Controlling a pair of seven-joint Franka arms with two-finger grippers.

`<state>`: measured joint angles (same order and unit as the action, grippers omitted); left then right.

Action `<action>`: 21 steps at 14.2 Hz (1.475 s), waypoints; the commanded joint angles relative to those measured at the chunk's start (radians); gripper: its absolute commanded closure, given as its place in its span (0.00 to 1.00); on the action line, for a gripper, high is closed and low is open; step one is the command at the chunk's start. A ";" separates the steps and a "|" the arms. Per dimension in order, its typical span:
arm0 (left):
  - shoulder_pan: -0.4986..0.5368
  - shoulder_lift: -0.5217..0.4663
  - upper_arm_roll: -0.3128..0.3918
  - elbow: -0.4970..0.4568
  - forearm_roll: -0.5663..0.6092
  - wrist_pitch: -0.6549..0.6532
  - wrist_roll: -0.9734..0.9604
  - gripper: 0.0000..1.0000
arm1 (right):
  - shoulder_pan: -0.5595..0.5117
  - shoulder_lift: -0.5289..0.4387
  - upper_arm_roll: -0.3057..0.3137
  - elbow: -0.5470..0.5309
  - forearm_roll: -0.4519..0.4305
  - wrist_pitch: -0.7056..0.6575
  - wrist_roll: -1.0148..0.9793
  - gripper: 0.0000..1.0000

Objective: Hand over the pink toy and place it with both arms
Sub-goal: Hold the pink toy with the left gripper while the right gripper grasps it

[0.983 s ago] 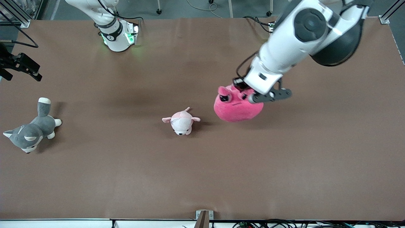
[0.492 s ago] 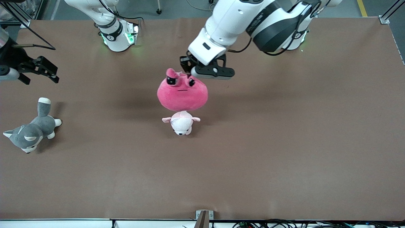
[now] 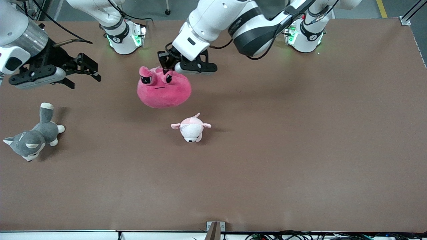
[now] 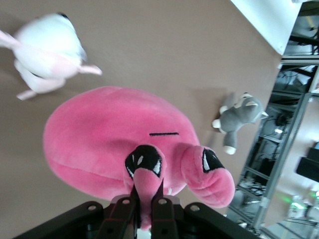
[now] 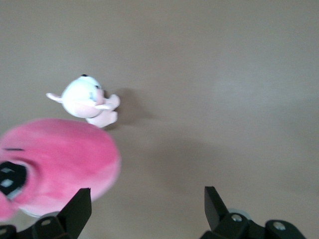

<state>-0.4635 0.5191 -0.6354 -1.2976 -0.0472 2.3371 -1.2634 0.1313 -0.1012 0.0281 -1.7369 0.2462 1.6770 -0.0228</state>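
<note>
The pink toy (image 3: pixel 163 89), a round hot-pink plush with black angry eyes, hangs in the air over the table's middle, toward the robots' bases. My left gripper (image 3: pixel 165 67) is shut on one of its ear-like flaps. In the left wrist view the flap is pinched between the fingers of the left gripper (image 4: pixel 147 194), and the pink toy's body (image 4: pixel 109 134) hangs below. My right gripper (image 3: pixel 83 74) is open and empty, in the air at the right arm's end of the table, apart from the toy. In the right wrist view the pink toy (image 5: pixel 55 169) shows beside the right gripper (image 5: pixel 147 193).
A small pale pink-and-white plush (image 3: pixel 190 128) lies on the table, nearer to the front camera than the pink toy; it also shows in both wrist views (image 4: pixel 47 55) (image 5: pixel 84 99). A grey-and-white husky plush (image 3: pixel 31 136) lies at the right arm's end.
My left arm has carried the pink toy across the table toward the right arm's end, past the small pale plush. My right gripper has come in from the table's edge toward the toy.
</note>
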 commanded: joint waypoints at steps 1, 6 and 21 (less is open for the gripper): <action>-0.046 0.024 0.032 0.040 -0.010 0.034 -0.065 1.00 | 0.004 0.054 -0.011 0.019 0.152 -0.003 0.001 0.04; -0.165 0.025 0.160 0.047 -0.011 0.073 -0.143 1.00 | -0.001 0.087 -0.011 0.019 0.260 -0.034 0.006 0.09; -0.181 0.044 0.169 0.069 -0.011 0.080 -0.148 1.00 | 0.071 0.107 -0.008 0.010 0.303 -0.088 0.006 0.18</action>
<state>-0.6282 0.5500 -0.4763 -1.2605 -0.0472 2.4093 -1.4048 0.1781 0.0086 0.0268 -1.7231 0.5286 1.5933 -0.0224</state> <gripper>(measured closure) 0.903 0.176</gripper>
